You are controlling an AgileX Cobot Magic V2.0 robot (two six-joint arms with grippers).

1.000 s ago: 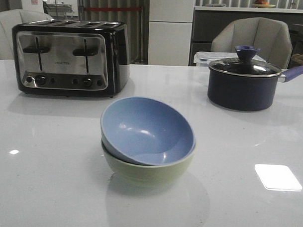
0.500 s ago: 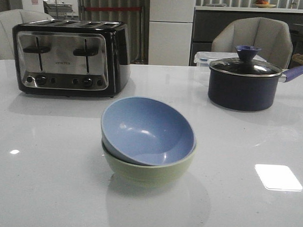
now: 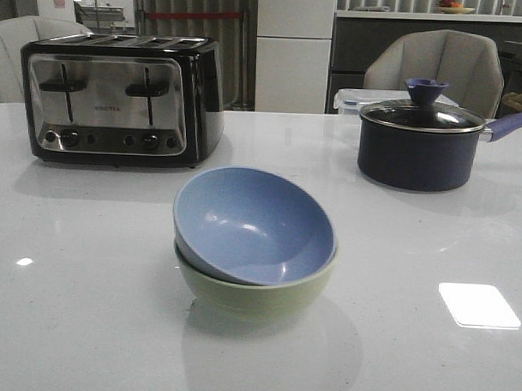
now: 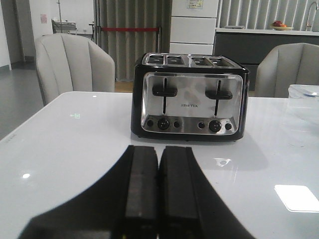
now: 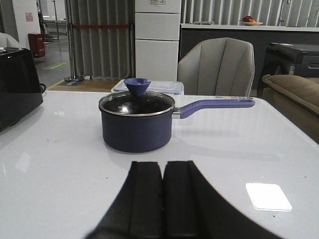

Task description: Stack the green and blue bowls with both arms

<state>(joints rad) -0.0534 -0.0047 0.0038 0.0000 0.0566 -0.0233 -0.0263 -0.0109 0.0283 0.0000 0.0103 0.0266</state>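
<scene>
The pale blue bowl (image 3: pixel 251 225) sits tilted inside the pale green bowl (image 3: pixel 253 294) at the middle of the white table in the front view. Neither bowl shows in the wrist views. Neither arm shows in the front view. My left gripper (image 4: pixel 158 152) is shut and empty, low over the table, facing the toaster. My right gripper (image 5: pixel 163 167) is shut and empty, low over the table, facing the saucepan.
A black and chrome toaster (image 3: pixel 118 100) stands at the back left, also in the left wrist view (image 4: pixel 189 102). A dark navy saucepan with lid (image 3: pixel 421 141) stands at the back right, also in the right wrist view (image 5: pixel 137 124). A clear lidded box (image 3: pixel 350 100) lies behind it.
</scene>
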